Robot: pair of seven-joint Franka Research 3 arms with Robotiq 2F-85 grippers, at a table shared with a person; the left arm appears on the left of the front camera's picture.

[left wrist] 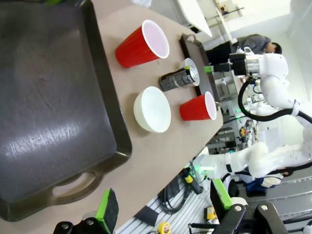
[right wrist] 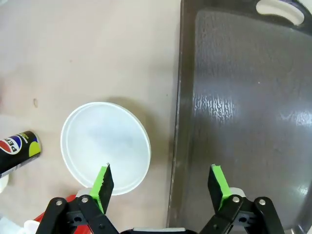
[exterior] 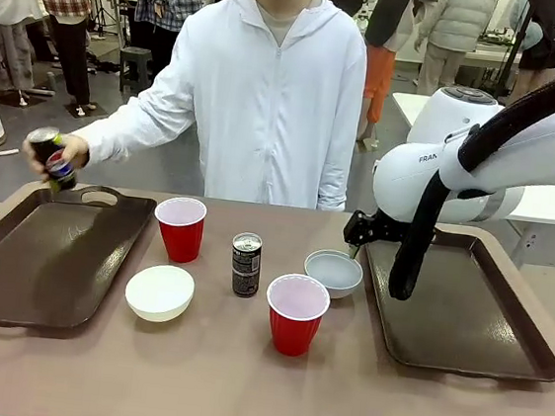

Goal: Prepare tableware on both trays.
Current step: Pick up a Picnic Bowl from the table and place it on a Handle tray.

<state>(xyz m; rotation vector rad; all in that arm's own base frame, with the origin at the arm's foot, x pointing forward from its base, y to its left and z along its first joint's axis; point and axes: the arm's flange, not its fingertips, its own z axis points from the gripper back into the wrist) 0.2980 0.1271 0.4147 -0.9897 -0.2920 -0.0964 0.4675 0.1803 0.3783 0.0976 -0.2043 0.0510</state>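
"FRAN" on rt arm (exterior: 422,176) — "PEP" on can (right wrist: 17,150)

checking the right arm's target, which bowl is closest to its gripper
The pale grey-white bowl, beside the right tray and just below the open right gripper. The cream-white bowl sits farther off, near the left tray.

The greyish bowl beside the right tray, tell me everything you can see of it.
The pale grey-white bowl is small, round and shallow, smooth like plastic, and empty. It stands upright on the tabletop, close beside the right tray with a narrow gap between. Nothing else appears to touch it. The open right gripper hangs above, one finger over its edge, the other over the tray.
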